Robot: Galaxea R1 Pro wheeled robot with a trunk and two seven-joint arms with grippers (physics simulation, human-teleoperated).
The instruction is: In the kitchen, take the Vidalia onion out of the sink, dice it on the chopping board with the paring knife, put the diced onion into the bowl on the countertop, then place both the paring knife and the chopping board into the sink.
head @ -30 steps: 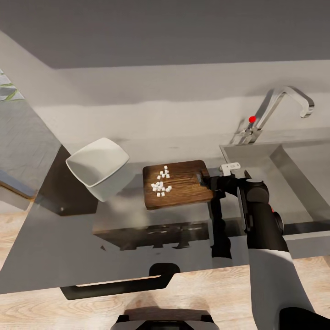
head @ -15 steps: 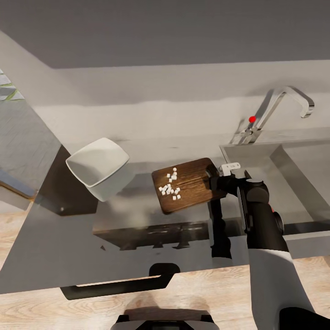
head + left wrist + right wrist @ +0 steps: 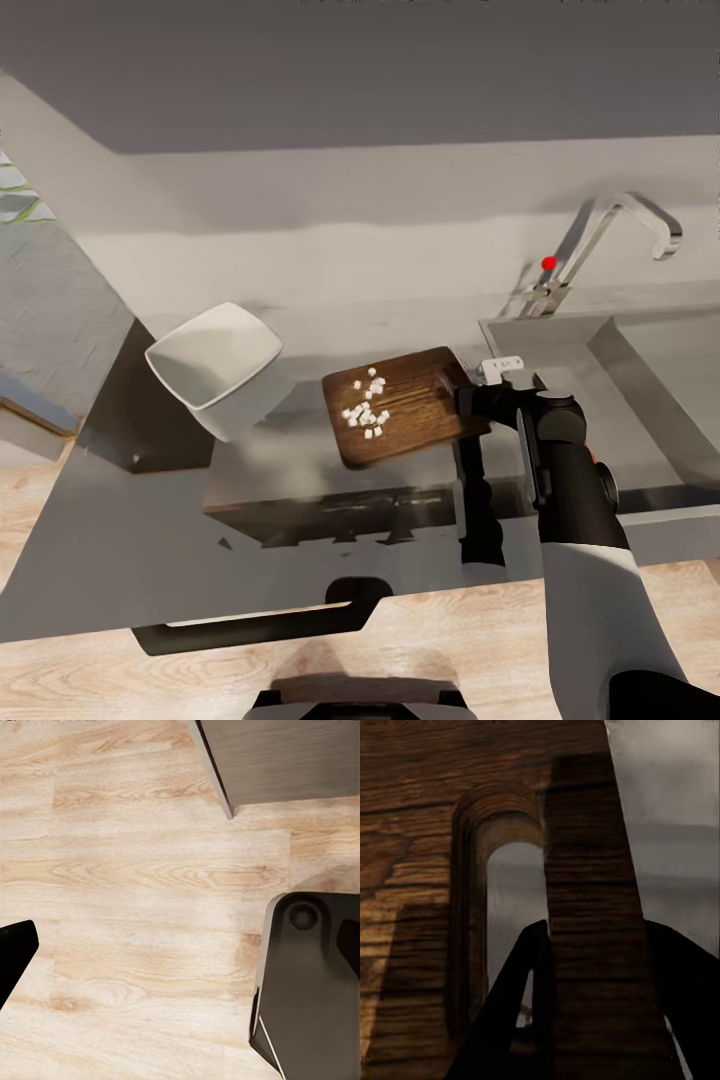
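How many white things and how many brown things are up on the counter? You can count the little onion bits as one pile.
White: 2, the white squarish bowl and the pile of small white onion cubes.
Brown: 1, the dark brown wooden chopping board.
Total: 3.

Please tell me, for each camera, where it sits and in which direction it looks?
Head view: looks down from the head at the countertop, bowl and sink; right gripper shows.
Left wrist view: faces the wooden floor; dark robot part.
Right wrist view: close on the chopping board, one finger through its slot.
Head and right wrist share the board.
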